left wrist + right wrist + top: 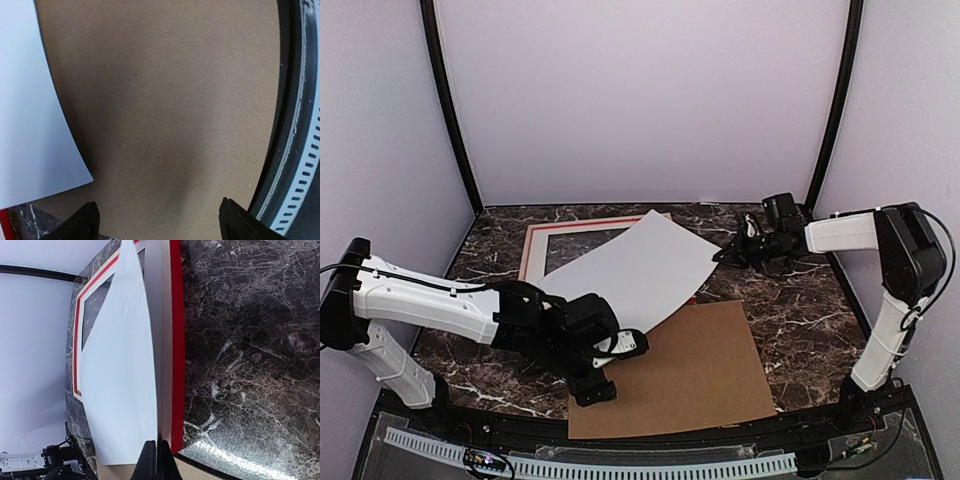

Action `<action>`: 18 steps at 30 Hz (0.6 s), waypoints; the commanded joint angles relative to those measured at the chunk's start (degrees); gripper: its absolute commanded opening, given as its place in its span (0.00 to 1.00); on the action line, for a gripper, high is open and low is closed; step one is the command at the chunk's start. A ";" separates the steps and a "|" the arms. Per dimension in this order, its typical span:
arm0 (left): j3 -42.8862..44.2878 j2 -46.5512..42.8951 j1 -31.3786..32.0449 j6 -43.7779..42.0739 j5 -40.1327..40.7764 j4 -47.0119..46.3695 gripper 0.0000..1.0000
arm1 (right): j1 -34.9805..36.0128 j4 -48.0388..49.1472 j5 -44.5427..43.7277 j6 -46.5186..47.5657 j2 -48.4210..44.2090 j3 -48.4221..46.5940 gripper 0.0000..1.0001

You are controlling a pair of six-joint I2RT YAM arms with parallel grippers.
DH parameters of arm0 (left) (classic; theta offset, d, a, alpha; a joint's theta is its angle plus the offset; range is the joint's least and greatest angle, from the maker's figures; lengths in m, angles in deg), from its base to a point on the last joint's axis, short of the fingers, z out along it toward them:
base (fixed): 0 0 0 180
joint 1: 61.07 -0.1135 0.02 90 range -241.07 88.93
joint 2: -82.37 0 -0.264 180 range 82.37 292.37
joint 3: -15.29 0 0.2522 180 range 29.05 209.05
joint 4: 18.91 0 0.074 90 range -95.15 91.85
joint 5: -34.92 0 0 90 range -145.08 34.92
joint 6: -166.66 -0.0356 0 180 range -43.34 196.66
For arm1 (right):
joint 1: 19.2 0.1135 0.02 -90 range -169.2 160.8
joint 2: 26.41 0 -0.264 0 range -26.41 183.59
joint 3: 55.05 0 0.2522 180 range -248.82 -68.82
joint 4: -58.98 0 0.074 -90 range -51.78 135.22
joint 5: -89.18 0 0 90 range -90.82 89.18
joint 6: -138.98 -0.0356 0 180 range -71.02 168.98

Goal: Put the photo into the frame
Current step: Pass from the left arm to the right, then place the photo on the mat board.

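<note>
The photo (630,270) shows only its blank white side and lies slanted over the frame (535,240), curving up toward the right. The frame's red face and pale inner side (176,340) rest flat on the marble at the back left. My right gripper (720,257) is shut on the photo's right corner. In the right wrist view the sheet's (120,380) edge runs straight into the closed tips (157,450). My left gripper (612,367) hangs open over the brown backing board (690,370), just beside the photo's near corner (30,125). Nothing is between its fingers (157,220).
The brown backing board (165,125) covers the front middle of the dark marble table (800,300), slightly overlapped by the photo. A black rim with a white slotted strip (300,150) runs along the near edge. Pale walls and black posts enclose the table.
</note>
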 commanded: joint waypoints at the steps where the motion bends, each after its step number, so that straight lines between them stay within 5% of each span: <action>1: -2.13 -5.69 -7.44 6.28 -2.44 -2.98 0.86 | -0.25 11.37 -2.80 -9.95 -3.41 3.87 0.00; 18: -6.78 -11.86 -34.68 22.12 -9.20 -9.03 0.89 | 5.51 27.40 -9.40 -23.44 -4.55 13.43 0.00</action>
